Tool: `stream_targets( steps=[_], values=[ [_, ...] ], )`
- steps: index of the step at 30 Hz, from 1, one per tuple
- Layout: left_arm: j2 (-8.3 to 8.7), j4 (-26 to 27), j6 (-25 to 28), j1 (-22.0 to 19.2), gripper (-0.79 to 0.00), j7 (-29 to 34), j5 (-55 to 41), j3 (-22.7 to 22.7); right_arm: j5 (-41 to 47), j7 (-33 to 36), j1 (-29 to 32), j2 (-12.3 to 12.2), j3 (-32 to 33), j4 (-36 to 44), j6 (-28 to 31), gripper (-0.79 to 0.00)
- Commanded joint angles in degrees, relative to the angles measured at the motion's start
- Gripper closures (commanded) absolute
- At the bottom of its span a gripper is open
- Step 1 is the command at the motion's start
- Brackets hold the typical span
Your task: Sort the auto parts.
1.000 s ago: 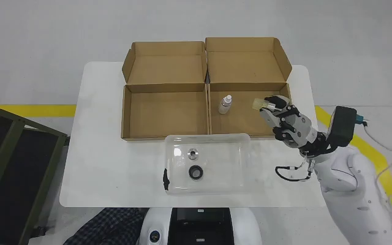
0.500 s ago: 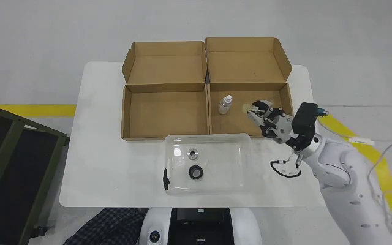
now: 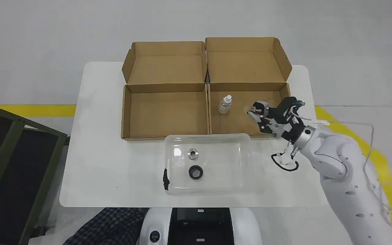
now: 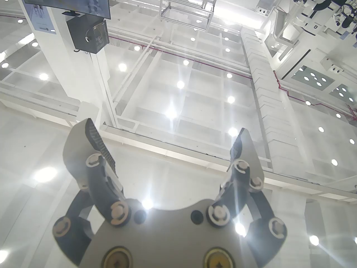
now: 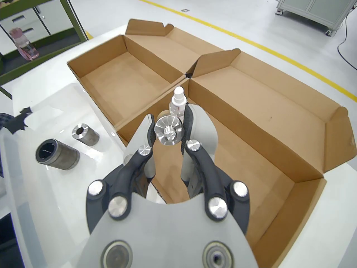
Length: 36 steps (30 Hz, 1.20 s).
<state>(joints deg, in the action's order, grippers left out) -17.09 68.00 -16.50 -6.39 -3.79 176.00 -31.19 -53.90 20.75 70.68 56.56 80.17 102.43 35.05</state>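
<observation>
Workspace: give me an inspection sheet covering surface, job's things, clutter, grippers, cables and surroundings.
Surface: white table bearing left box, right box and clear bin.
Job's things: bottle upright in right box; small sleeve and dark sleeve in bin; finned part in right gripper.
Clutter: black piece at bin's edge.
Grippers: right gripper shut on finned part, over right box; left gripper open, facing the ceiling.
Cables: black loop by the right arm.
Surroundings: green rack, yellow floor line.
</observation>
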Motion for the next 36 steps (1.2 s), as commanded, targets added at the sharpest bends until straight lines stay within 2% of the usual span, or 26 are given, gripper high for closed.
stream_targets(
  steps=[1, 15, 26, 36],
  values=[
    [0.0, 0.0, 0.0, 0.0, -0.785, 0.0, 0.0, 0.0, -0.6, 2.1, -1.7, 0.1, -1.0, -1.3, -0.9, 0.0],
    [0.0, 0.0, 0.0, 0.0, -0.785, 0.0, 0.0, 0.0, -4.9, 12.0, -12.1, 1.4, -10.5, -10.6, -2.9, 0.0],
    [0.0, 0.0, 0.0, 0.0, -0.785, 0.0, 0.0, 0.0, -6.2, 16.4, -19.3, 3.1, -17.2, -17.8, -3.7, 0.0],
    [0.0, 0.0, 0.0, 0.0, -0.785, 0.0, 0.0, 0.0, -6.8, 17.9, -23.3, 4.4, -21.6, -23.0, -4.4, 0.0]
  ],
)
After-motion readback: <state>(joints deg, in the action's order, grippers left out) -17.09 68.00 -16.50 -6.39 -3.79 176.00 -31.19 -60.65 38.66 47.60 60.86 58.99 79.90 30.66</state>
